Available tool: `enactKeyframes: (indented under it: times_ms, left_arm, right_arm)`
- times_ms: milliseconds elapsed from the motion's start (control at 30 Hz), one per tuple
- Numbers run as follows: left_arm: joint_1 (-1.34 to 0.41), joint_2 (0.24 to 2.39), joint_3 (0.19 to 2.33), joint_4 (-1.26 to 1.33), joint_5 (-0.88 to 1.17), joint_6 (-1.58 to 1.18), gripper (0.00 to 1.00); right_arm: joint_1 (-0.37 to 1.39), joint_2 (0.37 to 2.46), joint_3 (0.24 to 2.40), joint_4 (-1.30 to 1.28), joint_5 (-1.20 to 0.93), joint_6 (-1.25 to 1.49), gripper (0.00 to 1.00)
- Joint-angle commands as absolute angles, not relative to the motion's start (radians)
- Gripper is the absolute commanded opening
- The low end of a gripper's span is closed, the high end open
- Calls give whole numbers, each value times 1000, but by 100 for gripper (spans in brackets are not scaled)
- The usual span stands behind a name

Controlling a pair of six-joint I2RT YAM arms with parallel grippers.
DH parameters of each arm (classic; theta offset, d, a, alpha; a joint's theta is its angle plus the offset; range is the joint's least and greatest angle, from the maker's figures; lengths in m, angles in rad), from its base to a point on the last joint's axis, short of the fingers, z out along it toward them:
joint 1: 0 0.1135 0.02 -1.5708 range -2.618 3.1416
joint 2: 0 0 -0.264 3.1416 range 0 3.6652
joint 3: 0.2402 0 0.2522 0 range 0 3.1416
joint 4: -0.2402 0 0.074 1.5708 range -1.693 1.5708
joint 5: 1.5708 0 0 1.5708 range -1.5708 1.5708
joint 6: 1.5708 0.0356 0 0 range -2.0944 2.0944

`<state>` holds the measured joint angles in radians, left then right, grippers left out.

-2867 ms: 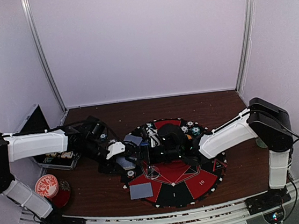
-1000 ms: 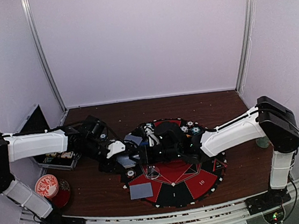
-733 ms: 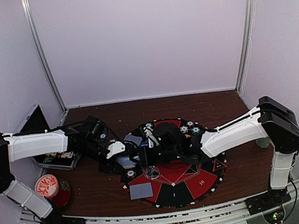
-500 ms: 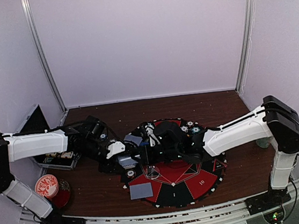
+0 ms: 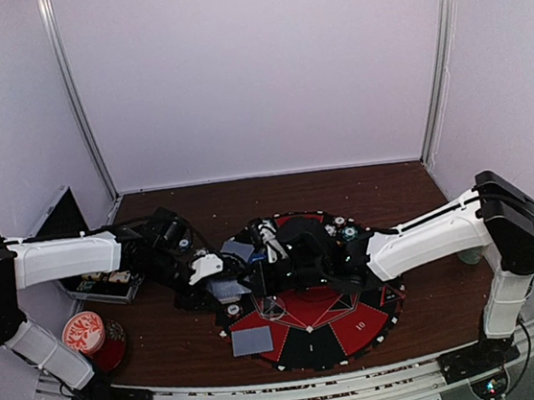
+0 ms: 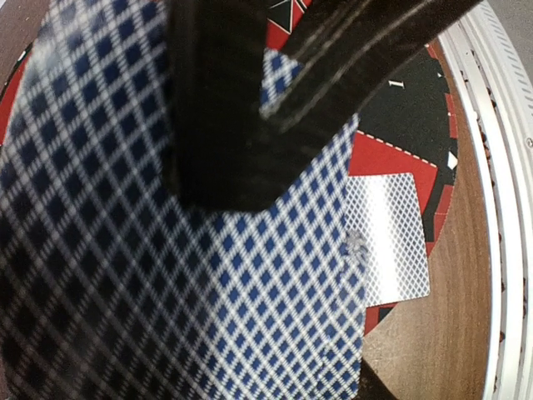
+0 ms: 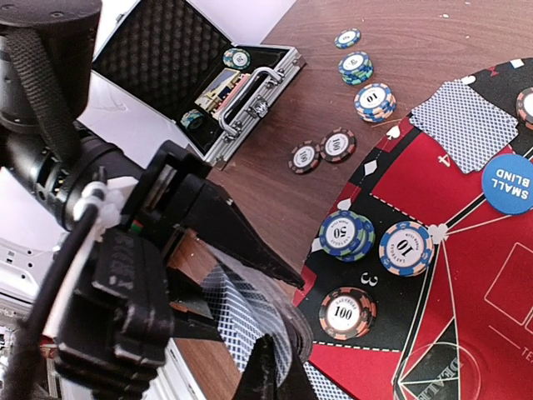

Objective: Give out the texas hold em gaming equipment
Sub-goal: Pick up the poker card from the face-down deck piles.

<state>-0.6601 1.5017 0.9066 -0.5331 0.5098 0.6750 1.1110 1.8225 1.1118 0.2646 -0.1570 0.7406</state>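
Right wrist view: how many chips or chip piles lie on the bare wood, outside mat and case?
5. One teal chip farthest away; two piles nearer the mat; two dark chips side by side near the case. Others may be hidden.

Uneven light — glare on a card at left wrist.
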Motion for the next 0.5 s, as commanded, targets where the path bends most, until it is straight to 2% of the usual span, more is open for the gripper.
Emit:
enactKeyframes:
  times_ms: [0,467]
  left_arm:
    - [-670,1505,909,-514,562,688,39]
    - [-669,1496,909,-514,559,686,39]
  right_arm:
    - [1114,1760,1071,317,-169,749,0]
    - [1086,1506,814,370,-216,777,0]
